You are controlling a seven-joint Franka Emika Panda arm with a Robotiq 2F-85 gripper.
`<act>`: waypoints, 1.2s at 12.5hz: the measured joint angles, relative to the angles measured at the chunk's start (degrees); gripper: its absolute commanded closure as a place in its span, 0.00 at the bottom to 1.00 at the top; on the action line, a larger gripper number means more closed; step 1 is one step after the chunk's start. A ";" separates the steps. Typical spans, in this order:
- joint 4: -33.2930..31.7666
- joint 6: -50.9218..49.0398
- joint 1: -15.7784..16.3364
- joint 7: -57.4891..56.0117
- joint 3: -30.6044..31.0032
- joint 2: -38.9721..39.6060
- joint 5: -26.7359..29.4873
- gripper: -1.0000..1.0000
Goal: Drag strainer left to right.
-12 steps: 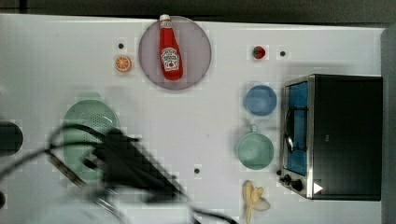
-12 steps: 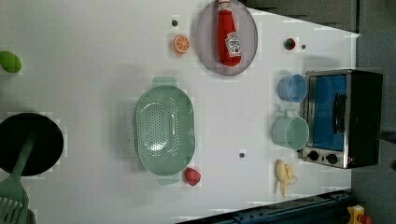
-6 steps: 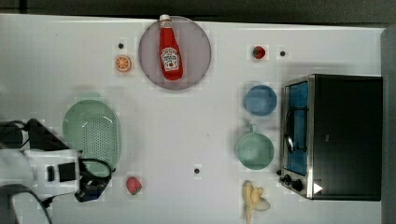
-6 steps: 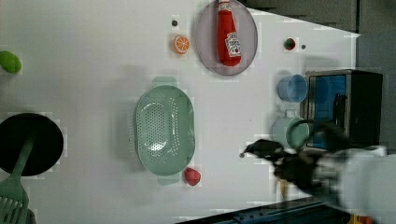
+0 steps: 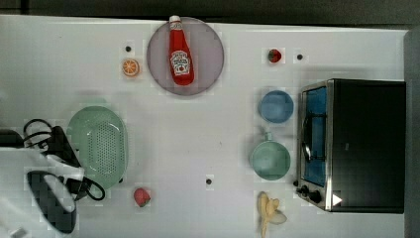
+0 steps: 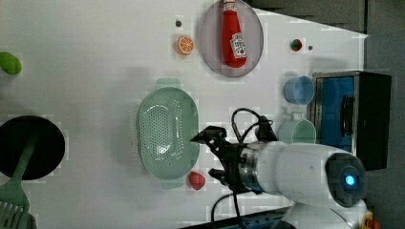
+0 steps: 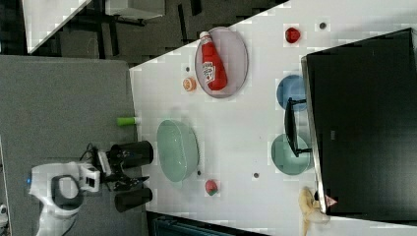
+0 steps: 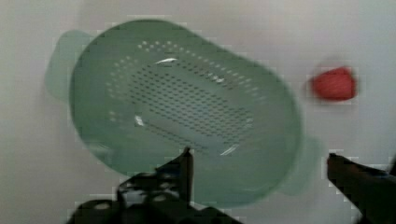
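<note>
1. In the top view I could see the arm's white body and dark cables at the picture's lower left, but the end effector itself was hard to make out there; it seemed to overlap the strainer's [image 5: 97, 147] left rim.
2. In the wrist view one dark finger [image 8: 184, 170] stood in front of the strainer's [image 8: 187, 112] near wall and the other finger was cut off at the picture's edge, far from the first one. So the end effector [image 6: 208, 155] was spread wide, with nothing gripped between the fingers.
3. In the left view the end effector was just beside the strainer's [image 6: 167, 129] right rim; I could not tell if it touched.
4. The strainer stood upright and open side up on the white counter [image 5: 208, 119], in the left half of the top view. Its long axis ran up and down in the top view, with a small tab handle at each end.
5. I saw nothing inside the strainer, only its small holes.
6. A red strawberry [image 5: 141, 197] lay on the counter near the strainer's lower end in the top view, not touching it.
7. A ketchup bottle [image 5: 180, 52] lay on a grey plate [image 5: 210, 54]. The blue bowl [image 5: 275, 106] and the teal cup [image 5: 270, 159] looked empty, both beside the toaster oven [image 5: 359, 144].
</note>
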 measured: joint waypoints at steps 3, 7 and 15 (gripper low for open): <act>-2.01 13.40 -0.95 9.37 0.06 8.83 -2.47 0.00; -3.58 18.66 -1.22 19.72 -2.60 17.29 -8.89 0.00; -4.25 28.54 2.07 25.43 -9.22 25.37 -14.12 0.00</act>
